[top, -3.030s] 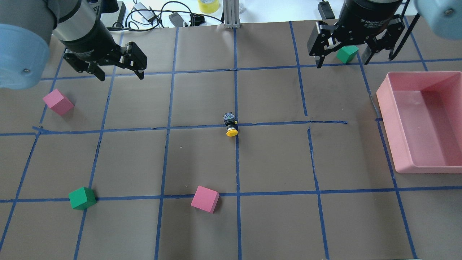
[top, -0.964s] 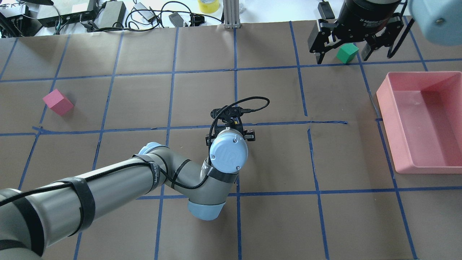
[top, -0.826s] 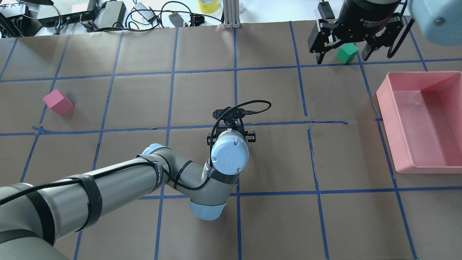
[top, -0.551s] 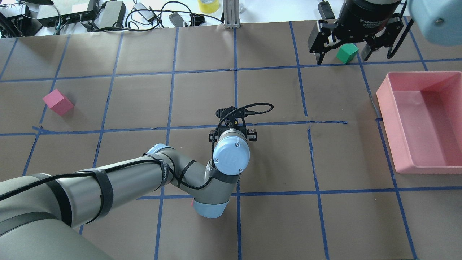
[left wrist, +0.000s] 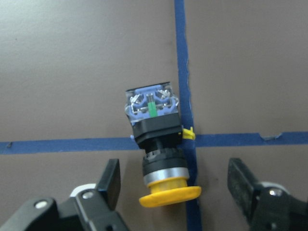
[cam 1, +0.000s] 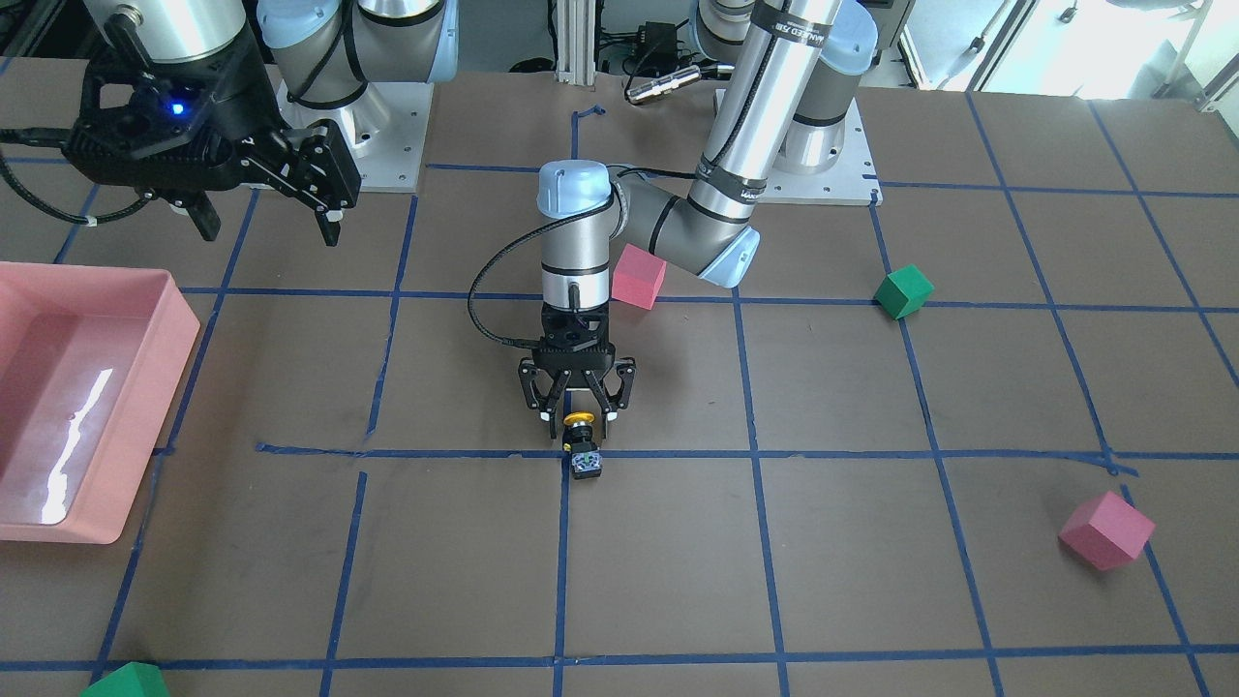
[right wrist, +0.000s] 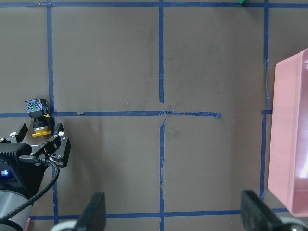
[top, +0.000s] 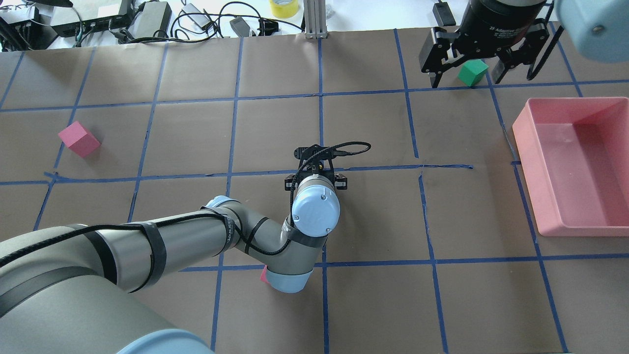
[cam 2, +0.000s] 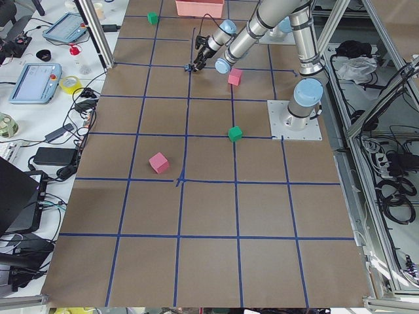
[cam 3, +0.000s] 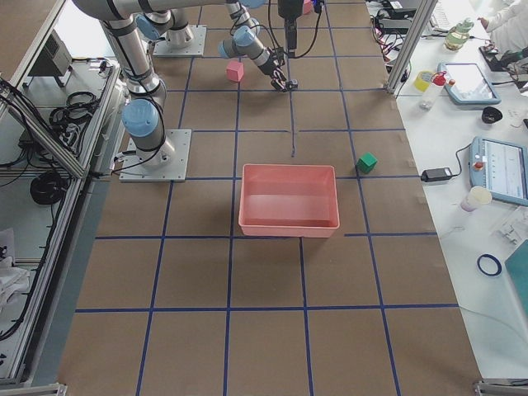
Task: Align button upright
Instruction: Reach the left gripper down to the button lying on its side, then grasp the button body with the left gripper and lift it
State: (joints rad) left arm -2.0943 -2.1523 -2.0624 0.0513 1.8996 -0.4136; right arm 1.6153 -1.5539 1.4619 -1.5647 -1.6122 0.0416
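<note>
Only one button (cam 1: pixel 584 447) lies sideways between the left hand's (cam 1: pixel 578 416) parted fingers (left wrist: pixel 111 179), among four cubes (cam 1: pixel 638 276).

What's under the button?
The button lies on its side on brown paper, across a blue tape line at a crossing. The tape stretch beneath its body is covered.

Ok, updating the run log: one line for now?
button: lying on side | left fingers: open, flanking cap, no contact | right fingers: open, far off
</note>
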